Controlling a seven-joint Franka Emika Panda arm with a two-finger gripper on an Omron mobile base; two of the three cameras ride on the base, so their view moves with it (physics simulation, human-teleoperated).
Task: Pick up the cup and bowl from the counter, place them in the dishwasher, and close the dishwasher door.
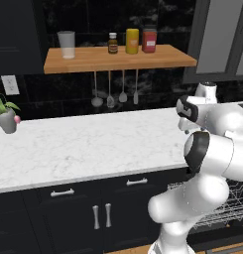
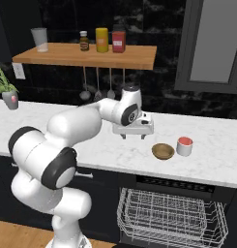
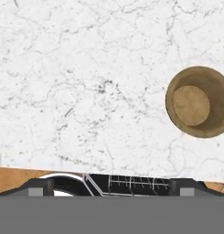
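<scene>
A brown wooden bowl (image 2: pixel 163 151) and a small grey cup (image 2: pixel 184 146) with a red inside stand side by side on the white marble counter (image 2: pixel 66 131). My gripper (image 2: pixel 133 136) hovers over the counter, a little left of the bowl, pointing down. Its fingertips (image 3: pixel 38 187) stand wide apart and open with nothing between them. In the hand view the bowl (image 3: pixel 198 101) lies at the right edge. Below the counter the dishwasher (image 2: pixel 187 184) is open, with its wire rack (image 2: pixel 168 215) pulled out. The dishwasher door is out of view below the rack.
A wooden shelf (image 2: pixel 86 55) on the back wall carries a tumbler (image 2: pixel 40 38) and three jars. Utensils (image 2: pixel 96 85) hang under it. A potted plant (image 2: pixel 8 94) stands far left on the counter. My own arm (image 2: pixel 66 140) spans the left half.
</scene>
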